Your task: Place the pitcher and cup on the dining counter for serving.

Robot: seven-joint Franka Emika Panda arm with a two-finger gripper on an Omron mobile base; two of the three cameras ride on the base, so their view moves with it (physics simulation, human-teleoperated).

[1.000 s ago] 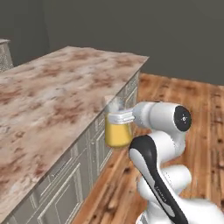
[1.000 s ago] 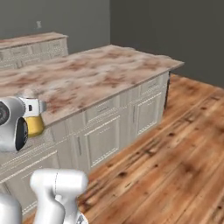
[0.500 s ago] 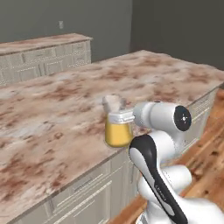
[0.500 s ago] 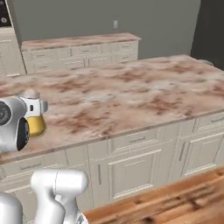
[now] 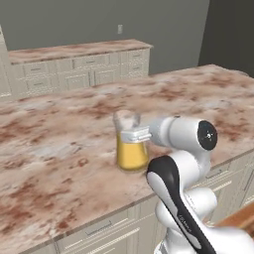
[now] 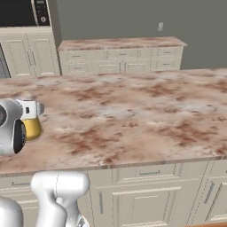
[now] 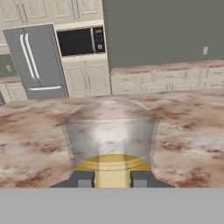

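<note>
My gripper [image 5: 135,135] is shut on the clear glass pitcher [image 5: 131,149] of orange-yellow liquid, holding it by the neck. The pitcher hangs upright over the near part of the dining counter [image 5: 59,129], a broad reddish-brown and cream marbled slab. I cannot tell whether its base touches the stone. In the right base view the pitcher [image 6: 32,127] and gripper [image 6: 33,108] sit at the far left above the counter [image 6: 133,115]. The hand view looks through the pitcher [image 7: 111,131], with both dark fingertips [image 7: 83,178] pressed on it. The cup is out of view.
A narrower marble counter [image 5: 79,49] over cream cabinets runs along the back wall. The hand view shows a steel fridge [image 7: 37,61] and a built-in microwave [image 7: 81,40] beyond the island. Wood floor [image 5: 243,218] shows at the lower right.
The whole picture has swung as the base turned: the island now lies square across the front instead of running off to one side. The pitcher stays in the same grip.
</note>
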